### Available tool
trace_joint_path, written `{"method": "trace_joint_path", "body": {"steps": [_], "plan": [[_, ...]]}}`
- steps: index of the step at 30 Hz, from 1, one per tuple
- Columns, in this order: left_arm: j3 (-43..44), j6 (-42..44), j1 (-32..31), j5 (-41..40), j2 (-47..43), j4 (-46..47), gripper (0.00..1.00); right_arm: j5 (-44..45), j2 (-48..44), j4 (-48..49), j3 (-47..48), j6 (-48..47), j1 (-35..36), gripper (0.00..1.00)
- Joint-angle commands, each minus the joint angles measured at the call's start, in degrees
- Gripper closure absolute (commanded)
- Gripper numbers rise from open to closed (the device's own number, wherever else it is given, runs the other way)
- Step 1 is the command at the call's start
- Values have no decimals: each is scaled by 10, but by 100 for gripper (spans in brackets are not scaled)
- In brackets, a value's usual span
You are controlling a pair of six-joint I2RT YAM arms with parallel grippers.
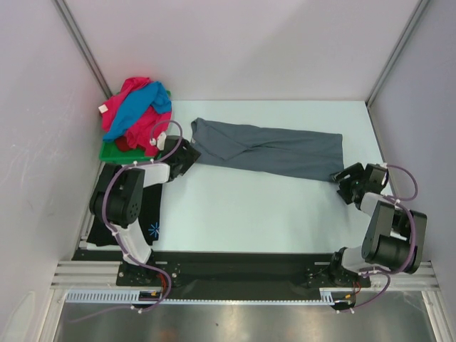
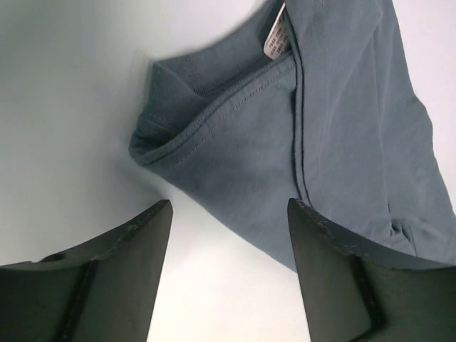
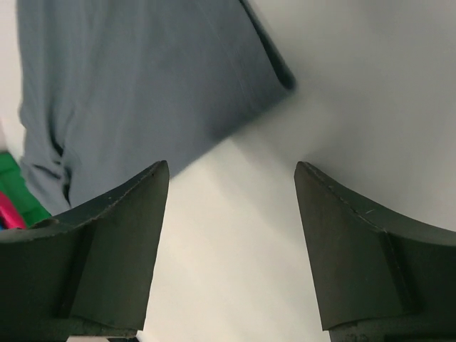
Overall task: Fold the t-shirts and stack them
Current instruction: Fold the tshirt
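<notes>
The slate-grey t-shirt [image 1: 271, 149] lies folded into a long band across the back of the white table. My left gripper [image 1: 191, 155] is open and empty at its left, collar end. In the left wrist view the collar and a white label [image 2: 276, 35] lie just beyond the open gripper [image 2: 228, 214]. My right gripper [image 1: 344, 184] is open and empty at the shirt's right end; the right wrist view shows the grey cloth [image 3: 142, 78] just ahead of the gripper [image 3: 231, 178]. Pink and blue t-shirts [image 1: 135, 114] lie heaped at the back left. A black t-shirt with a blue-white print [image 1: 154, 229] lies under my left arm.
The green plastic tray [image 1: 114, 152] sits under the pink and blue heap at the back left, next to my left arm; its edge shows in the right wrist view [image 3: 11, 178]. Grey walls close in the table on the left, back and right.
</notes>
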Motion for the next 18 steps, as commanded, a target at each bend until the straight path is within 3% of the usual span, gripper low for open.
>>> {"method": "trace_joint_path", "body": {"steps": [1, 3, 6, 7, 9, 11, 18], "plan": [[9, -4, 1, -22, 23, -15, 30, -6, 44, 36, -5, 14, -10, 25], [15, 2, 1, -25, 30, -12, 33, -11, 65, 53, -5, 20, -10, 27], [22, 15, 1, -25, 35, 1, 44, -17, 83, 69, -7, 26, -10, 34], [24, 23, 0, -15, 37, 9, 52, -15, 85, 69, -8, 25, -10, 39], [29, 50, 1, -8, 42, 33, 57, -9, 89, 69, -16, 27, -11, 40], [38, 63, 1, -16, 46, 42, 59, -8, 91, 74, -19, 25, -12, 52], [61, 65, 7, -11, 65, 51, 61, 6, 105, 47, -2, 29, -16, 62]]}}
